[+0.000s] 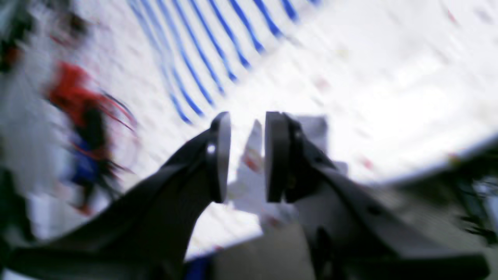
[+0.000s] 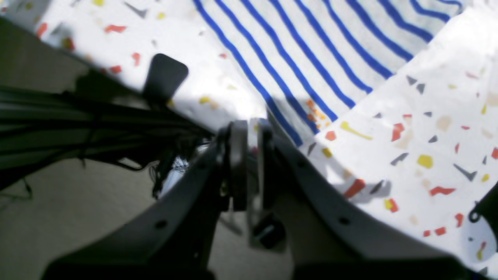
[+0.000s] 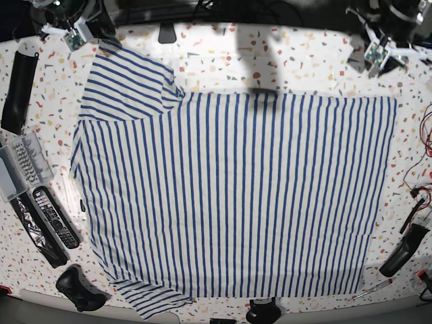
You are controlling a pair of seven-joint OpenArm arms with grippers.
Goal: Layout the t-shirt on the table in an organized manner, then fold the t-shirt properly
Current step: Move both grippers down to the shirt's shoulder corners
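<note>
Lying flat and spread out, the t-shirt [image 3: 236,196] covers most of the table [image 3: 223,57] in the base view, its blue stripes running across the table's depth, one sleeve reaching toward the table's far left corner and the other toward its near left edge, the straight hem toward the right. Only this view shows the whole garment, and the clutter ringing it: two remote controls [image 3: 52,217] just left of the shirt, a black game controller [image 3: 77,287] by the near sleeve, a screwdriver [image 3: 371,290] near the hem's front corner. Both arms sit at the far corners, well off the shirt's middle. The right wrist view adds what the base view cannot: the right gripper [image 2: 249,163] has its two pads nearly together, a thin gap between them; a pale sliver shows in that gap, but whether it is cloth I cannot tell. It hangs at the table edge, just beside a striped corner of the shirt [image 2: 311,58], with the dim floor [image 2: 78,217] below. The left wrist view is badly blurred; still, the left gripper [image 1: 247,155] shows a clear narrow gap between its pads, with nothing held, only speckled tabletop [image 1: 389,97] seen through it. Blue stripes of the shirt [image 1: 210,50] lie beyond the pads, apart from them.
</note>
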